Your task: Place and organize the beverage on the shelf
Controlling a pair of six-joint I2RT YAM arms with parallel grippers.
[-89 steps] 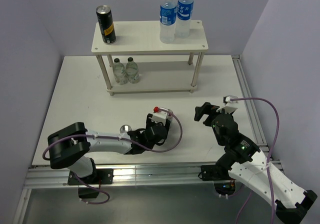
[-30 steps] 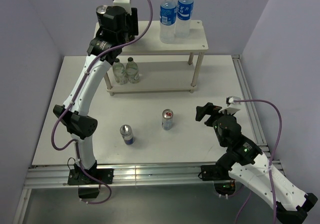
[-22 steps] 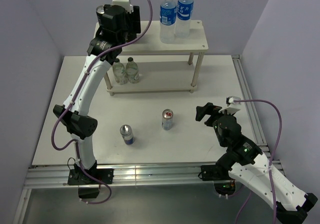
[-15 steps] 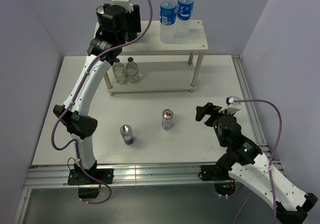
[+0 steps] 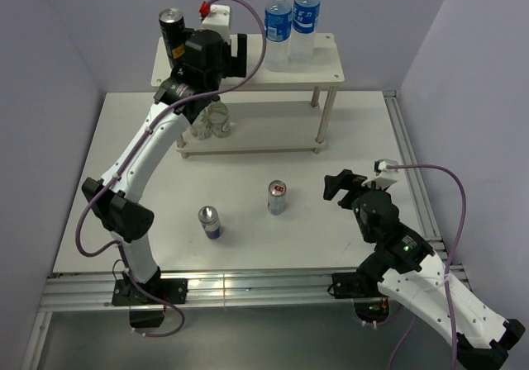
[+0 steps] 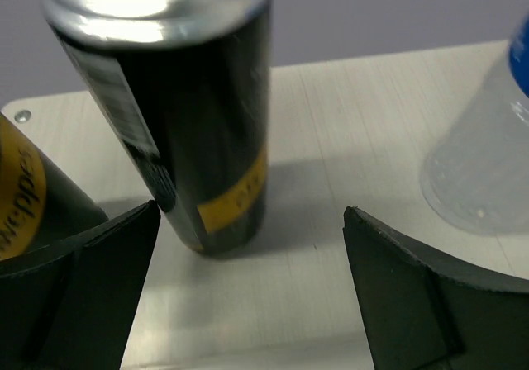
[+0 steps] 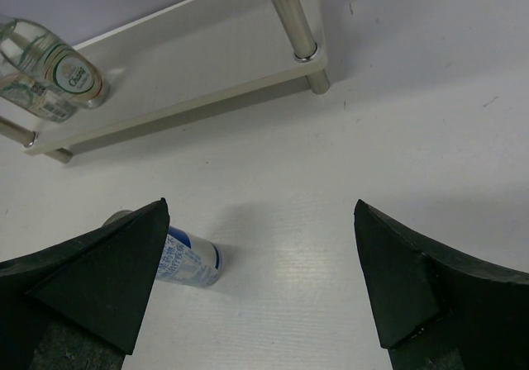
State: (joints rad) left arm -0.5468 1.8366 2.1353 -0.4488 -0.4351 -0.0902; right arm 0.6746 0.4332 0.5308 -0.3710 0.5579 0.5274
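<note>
— Black fingers of the left hand (image 6: pixel 248 217) are spread apart and grip nothing. What is between them?
— One tall black can (image 6: pixel 186 114) with a yellow mark. It stands upright on the top board of the shelf (image 5: pixel 248 77), just beyond the fingertips and touching neither. A second black can (image 6: pixel 21 196) shows at the left edge, partly behind the left finger.
— And the right hand (image 7: pixel 260 221)?
— Its fingers are also wide apart and it is empty. It hovers over the white worktop (image 5: pixel 347 139) on the right side, well apart from the shelf.
— What does the shelf hold?
— The top board has the two black cans at its left end and two blue-capped water bottles (image 5: pixel 278 27) side by side right of centre. The lower board has two small clear bottles (image 5: pixel 219 116) at the left, partly behind the left arm.
— Anything off it?
— Two short silver cans stand on the worktop: a red-marked can (image 5: pixel 277 197) near the middle, and a blue-marked can (image 5: pixel 210 222) nearer and to its left.
</note>
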